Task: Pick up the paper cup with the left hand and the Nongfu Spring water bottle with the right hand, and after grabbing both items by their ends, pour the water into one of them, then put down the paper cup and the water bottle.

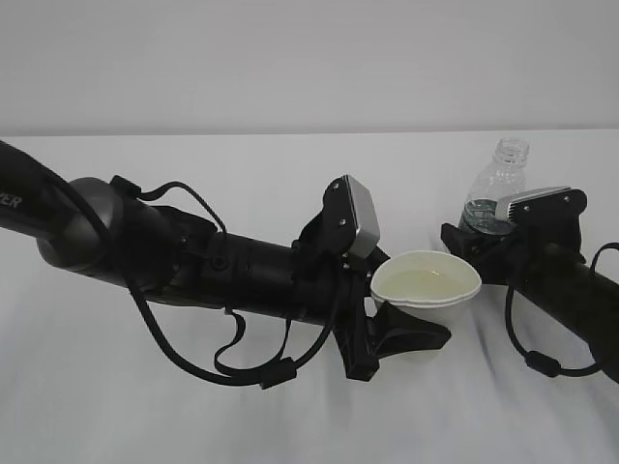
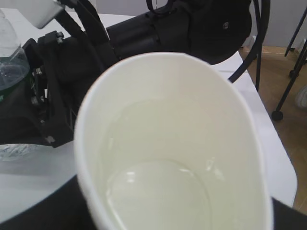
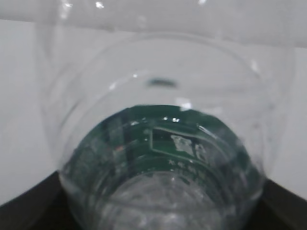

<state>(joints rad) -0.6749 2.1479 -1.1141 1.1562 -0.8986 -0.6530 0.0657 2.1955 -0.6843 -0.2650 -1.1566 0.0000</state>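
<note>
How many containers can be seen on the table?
2: the paper cup holding water, gripped near the middle; the bottle upright at the right. None seems hidden.

In the exterior view we lose the lower body of the small clear ribbed plastic bottle with its dark green label (image 1: 493, 193) behind the black right arm's tool (image 1: 484, 235), so we cannot tell whether its jaws press the bottle or stand clear of it. In the right wrist view the bottle is blurred, cut by the top and bottom edges, and its white lettering is unreadable to us. The small white tapered paper cup (image 2: 177, 143) runs off the left wrist view's bottom edge, hiding its base and part of the left tool's fingers from us.
</note>
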